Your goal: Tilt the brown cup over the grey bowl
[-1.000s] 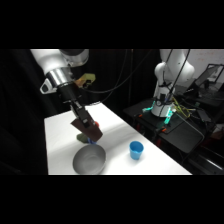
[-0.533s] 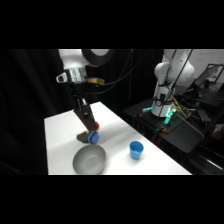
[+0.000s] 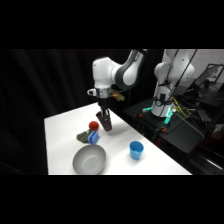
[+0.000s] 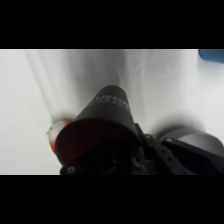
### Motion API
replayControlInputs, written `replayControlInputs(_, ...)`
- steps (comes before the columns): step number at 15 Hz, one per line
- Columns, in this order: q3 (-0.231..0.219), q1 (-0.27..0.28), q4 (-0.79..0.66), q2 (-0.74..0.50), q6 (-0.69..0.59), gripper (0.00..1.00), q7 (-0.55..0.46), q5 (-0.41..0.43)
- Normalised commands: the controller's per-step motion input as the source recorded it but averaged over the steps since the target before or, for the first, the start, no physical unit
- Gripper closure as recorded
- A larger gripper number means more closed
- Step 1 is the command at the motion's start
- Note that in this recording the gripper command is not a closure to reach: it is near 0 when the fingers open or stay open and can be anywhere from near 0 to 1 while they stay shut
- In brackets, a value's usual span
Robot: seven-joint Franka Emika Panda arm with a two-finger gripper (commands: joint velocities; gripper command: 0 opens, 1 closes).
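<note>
A white robot arm reaches over a white table (image 3: 60,127) w/ its gripper (image 3: 104,118) coming down from above. The jaws pinch the brown cup (image 3: 106,122), which hangs off the table, nearly upright w/ a slight lean, toward the far side of the table.

The grey bowl (image 3: 89,160) sits at the near edge, left of the cup's line and well apart from it. So the cup is no longer over the bowl. To do this step well, the arm likely needs to lower the cup upright onto the table where it is, then open the gripper. Between cup and bowl lies a small cluster: a red ball (image 3: 93,125), something blue (image 3: 93,138) and a dark greenish item (image 3: 83,135), so the cup should come down clear of them. A blue cup (image 3: 135,149) stands to the right, apart from all.

In the wrist view the brown cup (image 4: 100,127) fills the middle: dark, tapered, w/ light lettering, no handle, w/ a maroon tinge on its wider end, held at the gripper's black linkage. Whether anything is inside can't be told.
</note>
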Motion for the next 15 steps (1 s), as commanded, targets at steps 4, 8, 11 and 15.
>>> replayControlInputs(4,0.001,-0.022,-0.42,-0.16,0.55,0.07,-0.12,0.188)
replayControlInputs(8,0.106,-0.079,-0.07,0.03,0.46,0.07,-0.22,0.318)
replayControlInputs(11,0.154,-0.078,-0.04,0.04,0.37,0.07,-0.21,0.262)
replayControlInputs(15,0.259,-0.158,0.0,0.0,-0.01,0.0,-0.4,0.258)
